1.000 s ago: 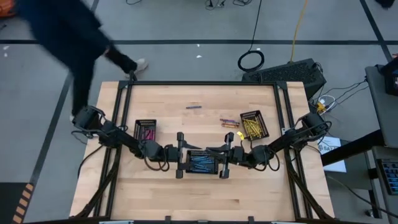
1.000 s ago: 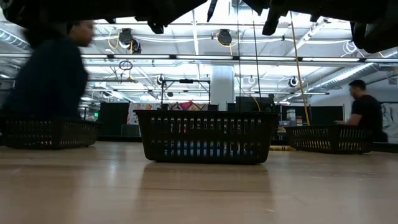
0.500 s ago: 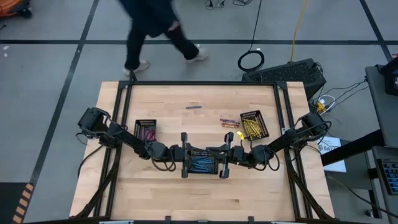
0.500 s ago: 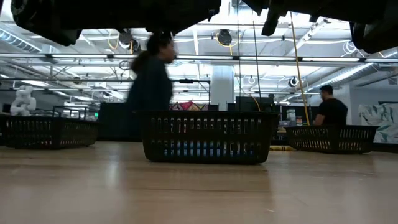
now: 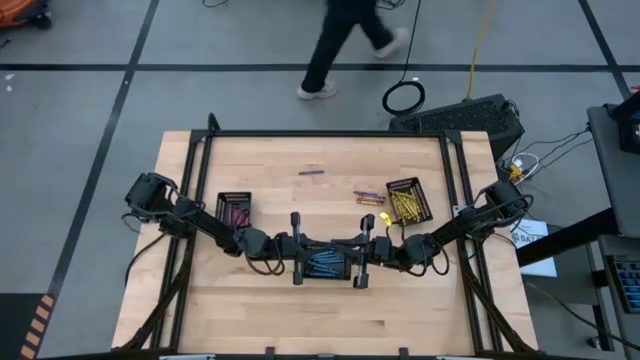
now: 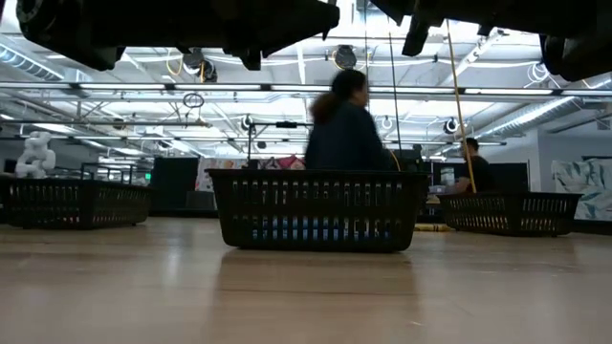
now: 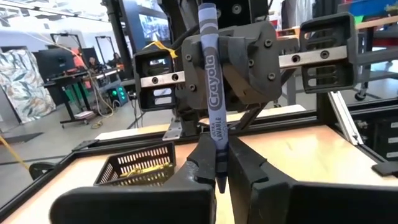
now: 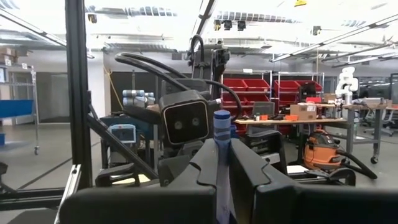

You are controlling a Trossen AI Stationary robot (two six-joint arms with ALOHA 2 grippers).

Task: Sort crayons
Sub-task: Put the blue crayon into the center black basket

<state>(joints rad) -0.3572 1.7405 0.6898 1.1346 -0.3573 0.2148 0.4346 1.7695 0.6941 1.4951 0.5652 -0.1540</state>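
L claw (image 7: 214,177) is pinching a blue-grey crayon (image 7: 211,93) btwn its fingers, lower end in the grip, stick standing up w/ the Crayola label readable. R claw (image 8: 222,165) is pressed together on the same crayon (image 8: 222,134), blunt end poking up past the fingertips. In the high view both claws sit over the centre tray (image 5: 326,263), L claw (image 5: 297,262) at its L end, R claw (image 5: 360,265) at its R end, facing each other across it; the L wrist view shows the R arm's wrist camera right behind the held crayon.

Centre tray holds blue crayons; low view shows it as a black slatted basket (image 6: 317,210) on the table (image 6: 306,296), blue showing thru the slats. L tray (image 5: 234,209) holds pink/purple crayons, R tray (image 5: 407,200) holds yellow ones. Loose crayons (image 5: 368,197) lie on the table just beside the R tray; a single dark crayon (image 5: 311,172) lies well apart nr the far edge.

A person (image 5: 345,45) is on the floor beyond the table.
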